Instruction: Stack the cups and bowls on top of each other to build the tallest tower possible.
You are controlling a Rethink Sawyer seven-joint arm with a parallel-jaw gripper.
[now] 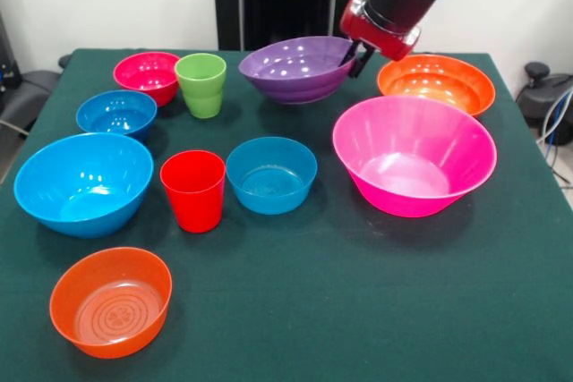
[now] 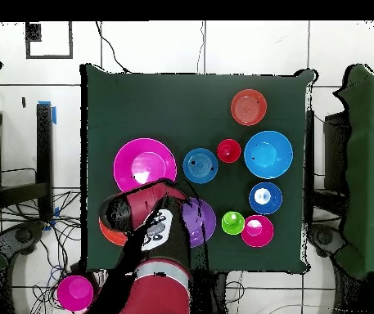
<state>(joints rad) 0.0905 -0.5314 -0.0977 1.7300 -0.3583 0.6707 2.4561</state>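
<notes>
My gripper (image 1: 356, 53) is shut on the right rim of the purple bowl (image 1: 295, 67) at the table's far middle and holds it tilted; it also shows in the overhead view (image 2: 201, 222). The huge hot-pink bowl (image 1: 414, 154) stands to its right front, with an orange bowl (image 1: 436, 82) behind it. The green cup (image 1: 200, 84) and the small magenta bowl (image 1: 147, 75) stand left of the purple bowl. The red cup (image 1: 193, 190) stands between the large light blue bowl (image 1: 83, 182) and a smaller blue bowl (image 1: 270, 174). No bowls are nested; each stands alone.
Another small blue bowl (image 1: 116, 114) stands at the left. A second orange bowl (image 1: 111, 300) is near the front left corner. In the overhead view a pink round object (image 2: 75, 291) lies off the table beside the robot's base.
</notes>
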